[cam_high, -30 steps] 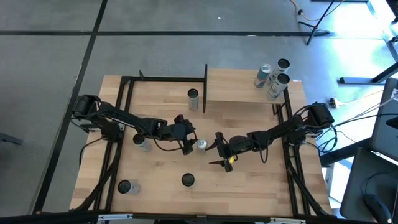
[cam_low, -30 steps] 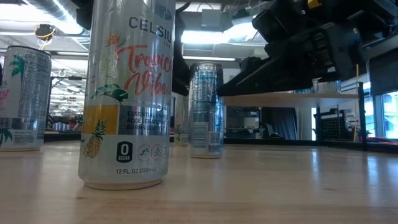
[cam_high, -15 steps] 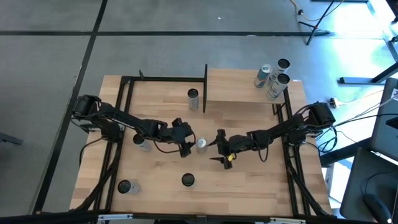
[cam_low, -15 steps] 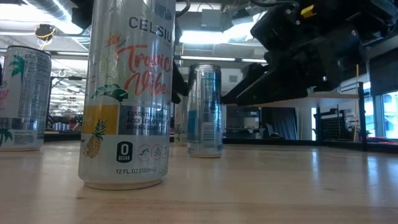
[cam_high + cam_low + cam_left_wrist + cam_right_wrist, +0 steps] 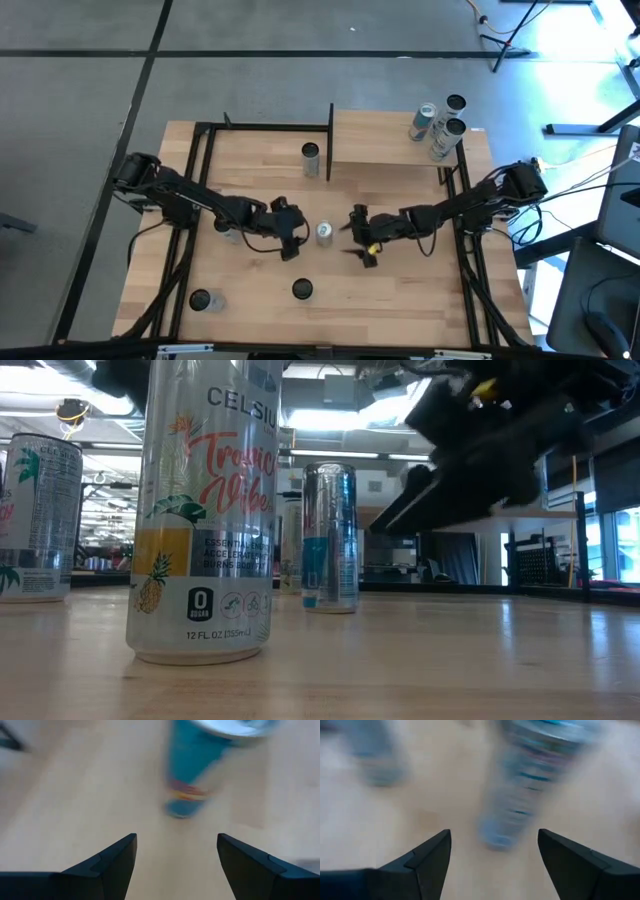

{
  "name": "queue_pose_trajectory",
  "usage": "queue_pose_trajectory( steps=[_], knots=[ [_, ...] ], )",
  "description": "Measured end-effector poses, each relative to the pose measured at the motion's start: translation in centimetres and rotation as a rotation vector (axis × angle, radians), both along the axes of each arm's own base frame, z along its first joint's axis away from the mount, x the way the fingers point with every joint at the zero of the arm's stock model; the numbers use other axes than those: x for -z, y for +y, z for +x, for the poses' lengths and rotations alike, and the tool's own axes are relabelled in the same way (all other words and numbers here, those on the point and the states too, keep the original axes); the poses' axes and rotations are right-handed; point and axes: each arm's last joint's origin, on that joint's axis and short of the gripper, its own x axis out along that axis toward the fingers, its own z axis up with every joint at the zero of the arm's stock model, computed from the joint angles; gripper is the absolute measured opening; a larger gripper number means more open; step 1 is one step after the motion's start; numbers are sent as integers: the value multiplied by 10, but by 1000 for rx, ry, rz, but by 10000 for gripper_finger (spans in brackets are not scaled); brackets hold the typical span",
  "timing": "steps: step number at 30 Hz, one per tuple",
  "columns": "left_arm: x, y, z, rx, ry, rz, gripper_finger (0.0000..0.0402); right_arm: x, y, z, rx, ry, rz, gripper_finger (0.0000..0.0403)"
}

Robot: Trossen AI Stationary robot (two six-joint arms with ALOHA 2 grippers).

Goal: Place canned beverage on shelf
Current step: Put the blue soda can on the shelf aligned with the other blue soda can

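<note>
Wooden tabletop [image 5: 400, 300] fills the centre of the high view, framed by black rails. The shelf [image 5: 385, 140] sits at its upper right, carrying three cans [image 5: 440, 125] bunched at its right end. Left arm reaches in from the left edge, right arm from the right edge; both meet mid-table. Left gripper [image 5: 291, 238] hangs just left of the silver-and-blue can [image 5: 324, 233], fingers apart, nothing between them. Right gripper [image 5: 359, 238] hangs just right of the same can, fingers likewise apart and empty. That can stands upright on the tabletop at frame centre, touched by neither gripper. A pineapple-print can [image 5: 203, 510] looms at left in the low view.
</note>
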Motion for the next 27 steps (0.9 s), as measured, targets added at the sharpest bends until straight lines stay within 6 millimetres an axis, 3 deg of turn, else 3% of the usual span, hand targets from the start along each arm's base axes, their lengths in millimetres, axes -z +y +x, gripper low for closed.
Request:
queue_pose_trajectory(
  steps=[4, 6, 12, 27],
  knots=[
    [-2, 11, -1, -155, -22, 148, 270, -7, 10, 1, -266, -38, 157, 289],
    [-4, 18, 2, -222, -65, 196, 270, -9, 12, 4, -309, -90, 171, 289],
    [-14, 29, 14, -200, -189, 177, 270, -2, 10, 14, -187, -162, 109, 289],
    [-14, 10, 12, -93, -179, 85, 270, 4, 6, 12, -54, -118, 27, 289]
  ],
)
